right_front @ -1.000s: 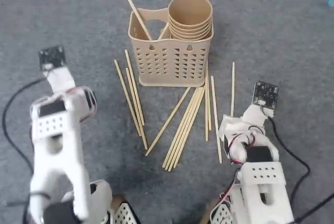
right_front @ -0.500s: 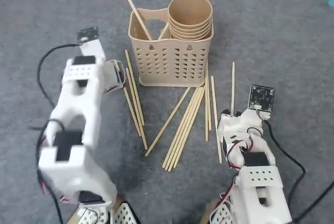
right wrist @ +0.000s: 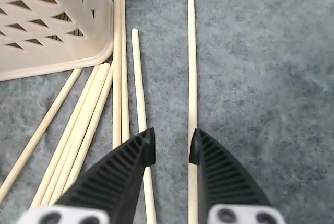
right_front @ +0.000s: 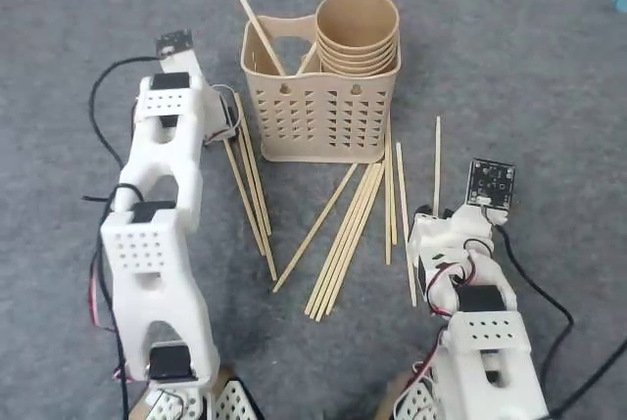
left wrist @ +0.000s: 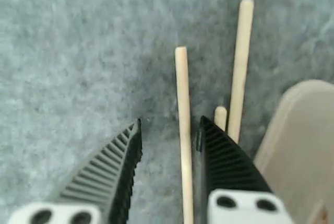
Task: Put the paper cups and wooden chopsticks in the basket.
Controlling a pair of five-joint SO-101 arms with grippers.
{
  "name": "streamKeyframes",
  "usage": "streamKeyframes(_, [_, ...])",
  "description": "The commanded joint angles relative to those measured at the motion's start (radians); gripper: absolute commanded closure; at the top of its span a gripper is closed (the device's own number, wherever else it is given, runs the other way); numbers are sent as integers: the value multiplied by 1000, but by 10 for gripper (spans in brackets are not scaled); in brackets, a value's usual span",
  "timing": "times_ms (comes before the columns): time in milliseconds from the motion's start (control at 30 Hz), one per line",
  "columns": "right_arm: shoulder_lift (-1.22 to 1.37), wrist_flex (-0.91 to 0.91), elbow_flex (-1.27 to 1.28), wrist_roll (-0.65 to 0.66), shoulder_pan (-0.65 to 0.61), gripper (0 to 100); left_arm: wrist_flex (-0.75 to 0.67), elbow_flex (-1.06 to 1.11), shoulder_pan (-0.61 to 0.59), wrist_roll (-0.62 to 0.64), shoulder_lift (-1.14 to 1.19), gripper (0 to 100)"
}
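The left gripper (left wrist: 169, 127) is part open and grips nothing; a chopstick (left wrist: 181, 88) lies between its fingers on the carpet (left wrist: 62, 51). More chopsticks (left wrist: 240, 67) and the basket (left wrist: 302, 130) crowd one finger. Cups (right_front: 358, 23) sit in the basket. The right gripper (right wrist: 171, 143) is narrowly open and empty, with loose chopsticks (right wrist: 191, 51) beside both fingers.

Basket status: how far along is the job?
Done: the stacked paper cups sit in the basket, with leaning chopsticks inside.
In hand: nothing gripped yet. The left gripper, jaws open, straddles one chopstick on the carpet beside the basket. The right gripper, jaws open, hovers over others.
Left: roughly a dozen loose chopsticks lie around the basket.
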Motion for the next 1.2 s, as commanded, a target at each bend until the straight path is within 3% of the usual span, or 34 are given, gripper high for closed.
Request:
streamKeyframes(0, [-33,-30,-5,14,10,883,48,-113,5,44,25,837])
streamKeyframes(167, [-33,-30,-5,14,12,883,117,-186,3,120,81,858])
streamKeyframes(300, [-33,-30,-5,14,12,883,149,-236,3,118,110,998])
streamKeyframes(533, [-33,-31,-11,14,45,882,215,-257,2,118,101,988])
streamKeyframes(733, [-33,-31,-6,14,42,881,368,-344,-8,118,32,988])
streamKeyframes(967, [-33,-31,-5,14,42,880,494,-423,-48,72,-173,988])
streamKeyframes(1167, [-33,-31,-5,14,42,879,505,-372,-51,52,-376,988])
